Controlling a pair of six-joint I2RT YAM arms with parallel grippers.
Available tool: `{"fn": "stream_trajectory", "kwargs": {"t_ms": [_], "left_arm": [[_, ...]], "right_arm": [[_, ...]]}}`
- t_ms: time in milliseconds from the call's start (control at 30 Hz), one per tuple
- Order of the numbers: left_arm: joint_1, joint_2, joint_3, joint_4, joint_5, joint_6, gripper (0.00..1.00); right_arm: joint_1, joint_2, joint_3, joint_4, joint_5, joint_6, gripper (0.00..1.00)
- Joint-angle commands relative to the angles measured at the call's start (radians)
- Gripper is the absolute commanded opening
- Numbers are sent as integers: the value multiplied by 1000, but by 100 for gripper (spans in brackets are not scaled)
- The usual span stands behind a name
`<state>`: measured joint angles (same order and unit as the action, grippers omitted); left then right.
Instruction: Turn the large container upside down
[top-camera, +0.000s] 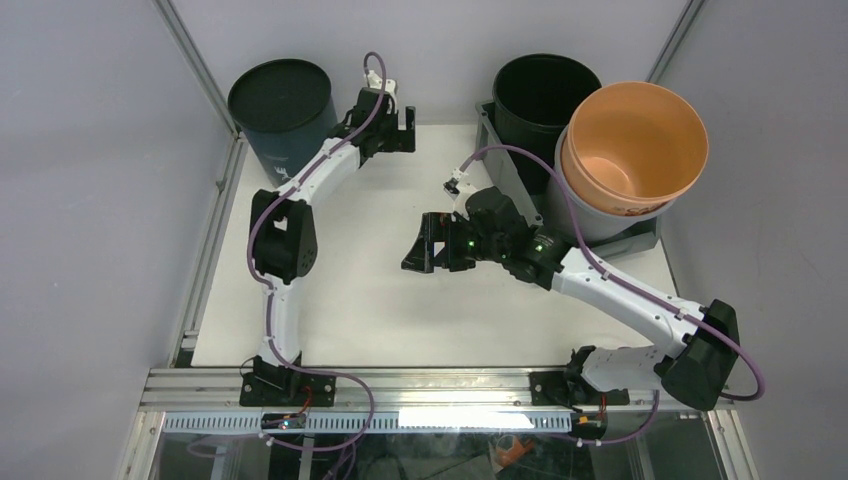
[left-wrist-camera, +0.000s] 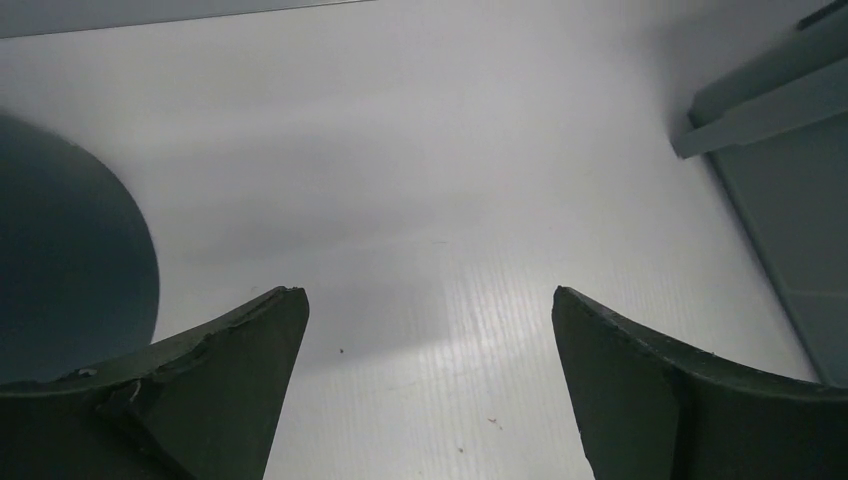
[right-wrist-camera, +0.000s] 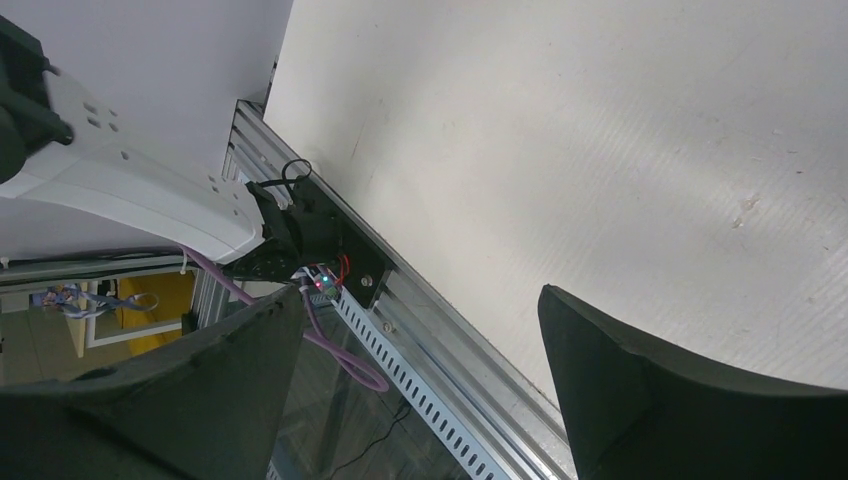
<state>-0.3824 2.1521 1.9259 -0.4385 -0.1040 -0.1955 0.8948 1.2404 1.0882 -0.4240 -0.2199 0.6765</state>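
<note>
Grey bin (top-camera: 503, 160) sits at the table's (top-camera: 370, 290) right rear, holding a black bucket (top-camera: 545, 95) and an orange bucket (top-camera: 635, 140). Left gripper (top-camera: 408, 130) and right gripper (top-camera: 430, 250) stand spread and empty, apart from it. Flipping it loaded would likely spill the buckets, and a one-sided rim grip could slip.

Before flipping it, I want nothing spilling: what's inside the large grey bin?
A black bucket, and beside it an orange bucket nested in a pale grey bucket. They hide the floor of the large container, so anything underneath cannot be seen.
</note>
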Motion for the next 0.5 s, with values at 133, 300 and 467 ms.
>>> {"fn": "stream_trajectory", "kwargs": {"t_ms": [133,300,467], "left_arm": [[176,-35,-2,66,93,-27,99],[213,-57,-41,63,72,19,99],[229,-67,-50,54,45,36,99]], "right_arm": [[13,-10,45,28,20,10,90],[13,-2,42,43,13,7,91],[14,-14,23,55,15,14,91]]}}
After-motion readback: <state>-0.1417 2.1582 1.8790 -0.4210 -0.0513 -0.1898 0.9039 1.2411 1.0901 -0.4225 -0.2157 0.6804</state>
